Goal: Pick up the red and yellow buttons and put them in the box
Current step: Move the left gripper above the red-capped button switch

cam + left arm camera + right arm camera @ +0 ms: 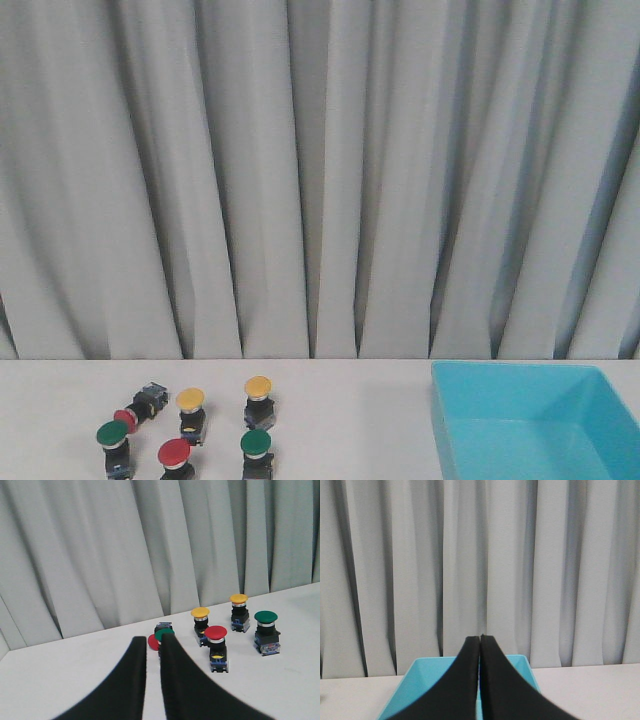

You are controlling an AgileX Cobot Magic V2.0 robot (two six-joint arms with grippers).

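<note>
Grey curtain hung behind white table [330,400] | red and yellow buttons [190,400] clustered near front-left edge, blue box [520,420] front-right, nothing visible inside | left gripper [154,642] nearly closed, right gripper [480,639] pressed together, both holding nothing | advice: spread left fingers, straddle upright red button [216,632], skip green ones [266,616].

A white table [330,420] is carrying, at lower left of the front view, two yellow buttons [190,399] [258,386], two green buttons [112,433] [255,441], an upright red button [174,452] and a toppled red button [127,418], with a turquoise box [447,420] sitting at lower right.
</note>
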